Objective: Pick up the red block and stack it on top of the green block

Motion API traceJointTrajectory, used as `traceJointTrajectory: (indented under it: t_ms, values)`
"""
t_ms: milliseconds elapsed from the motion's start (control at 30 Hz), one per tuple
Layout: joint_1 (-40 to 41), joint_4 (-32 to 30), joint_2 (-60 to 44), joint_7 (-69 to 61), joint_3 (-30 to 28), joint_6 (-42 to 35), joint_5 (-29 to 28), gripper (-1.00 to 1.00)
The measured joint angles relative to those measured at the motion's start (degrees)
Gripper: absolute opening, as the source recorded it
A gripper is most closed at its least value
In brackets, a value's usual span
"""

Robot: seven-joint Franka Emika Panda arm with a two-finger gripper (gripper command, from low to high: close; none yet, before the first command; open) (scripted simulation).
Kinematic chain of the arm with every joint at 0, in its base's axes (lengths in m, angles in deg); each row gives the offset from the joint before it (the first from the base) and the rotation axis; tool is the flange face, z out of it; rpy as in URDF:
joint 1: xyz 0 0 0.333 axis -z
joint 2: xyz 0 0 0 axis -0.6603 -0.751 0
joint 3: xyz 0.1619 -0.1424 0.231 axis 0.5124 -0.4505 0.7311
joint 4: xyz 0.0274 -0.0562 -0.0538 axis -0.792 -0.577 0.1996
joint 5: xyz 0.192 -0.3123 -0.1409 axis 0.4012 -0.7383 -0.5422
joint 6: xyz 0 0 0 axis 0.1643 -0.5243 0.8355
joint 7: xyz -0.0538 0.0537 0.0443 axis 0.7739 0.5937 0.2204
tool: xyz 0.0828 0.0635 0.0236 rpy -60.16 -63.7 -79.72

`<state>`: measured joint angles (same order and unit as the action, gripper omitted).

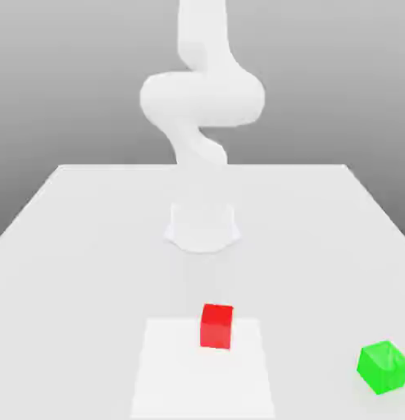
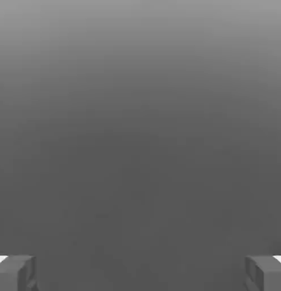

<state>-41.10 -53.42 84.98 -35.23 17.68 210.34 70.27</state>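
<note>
My gripper [image 2: 140, 273] is standing wide open and holding nothing: in the hand view its two grey fingertips [image 2: 15, 273] are sitting far apart with only plain grey ground between them.

In the exterior view my smooth white arm [image 1: 202, 98] is rising from its round base at the far middle of the flat white table [image 1: 75, 246] and curling upward. The small bright red cube with plain smooth faces [image 1: 216, 326] is resting on the near part of the table, roughly in line with my base, on a slightly brighter white square patch [image 1: 169, 369] of the surface, near that patch's far edge. The small bright green cube with plain smooth faces [image 1: 383, 367] is sitting well apart from it, toward the exterior view's right and a little nearer, turned so that one corner is facing the camera. The two cubes are not touching, and both are lying directly on the table, not in any container. Their faces are carrying no writing or labels that I can read.
</note>
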Motion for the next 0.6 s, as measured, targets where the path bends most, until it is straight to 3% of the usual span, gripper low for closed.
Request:
traceJointTrajectory:
  t_ms: [600]
  values:
    - [0.82,-29.03,-38.18,9.76,4.41,27.37,0.56,0.00]
